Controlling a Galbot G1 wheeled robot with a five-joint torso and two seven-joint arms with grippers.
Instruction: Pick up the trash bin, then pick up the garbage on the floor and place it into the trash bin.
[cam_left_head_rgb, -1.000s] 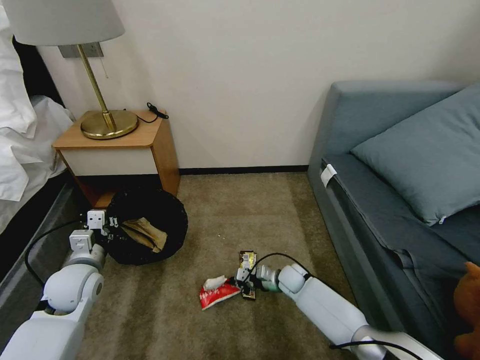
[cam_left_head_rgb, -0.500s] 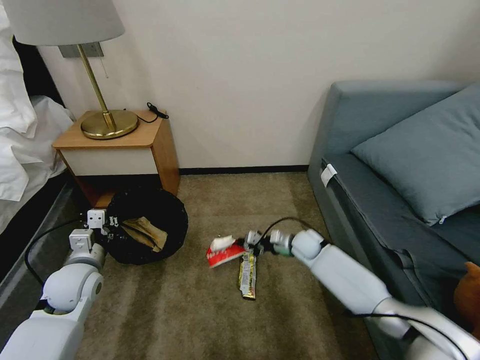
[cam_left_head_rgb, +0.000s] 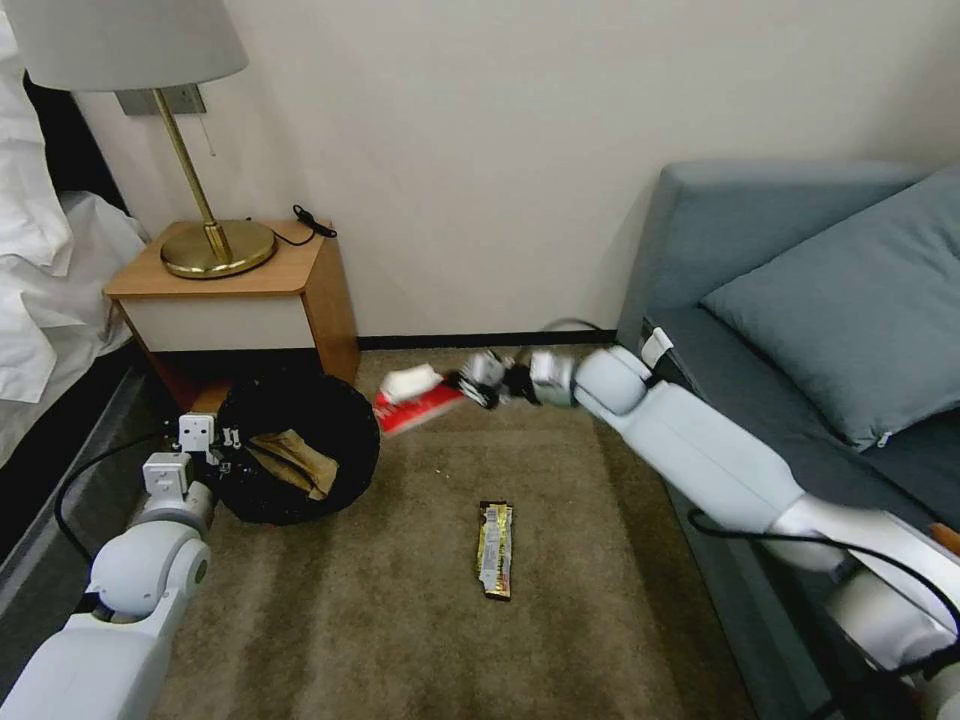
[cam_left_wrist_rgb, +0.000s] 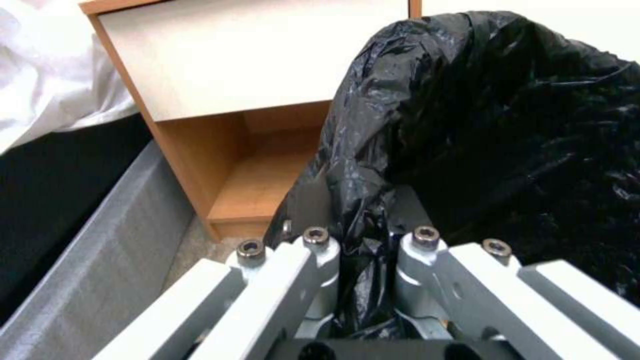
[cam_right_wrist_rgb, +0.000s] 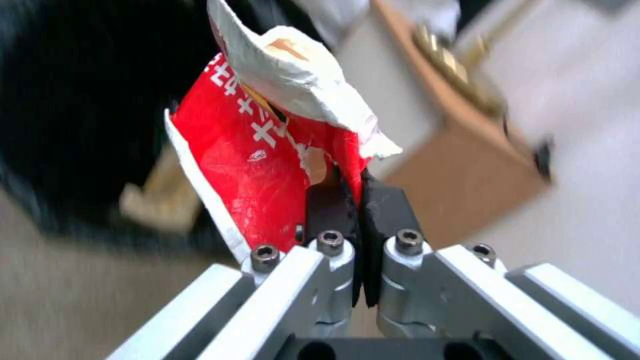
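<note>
bedroom | bed (cam_left_head_rgb: 40, 260), nightstand (cam_left_head_rgb: 240, 300) with lamp (cam_left_head_rgb: 190, 150), sofa (cam_left_head_rgb: 800, 330), carpet (cam_left_head_rgb: 400, 600)

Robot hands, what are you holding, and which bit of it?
The right gripper pinches the red-and-white snack packet by its edge. The left gripper grips the trash bin by its bag-covered rim.

Right claw (cam_left_head_rgb: 470, 385) lifted snack packet (cam_left_head_rgb: 415, 400) binward.
</note>
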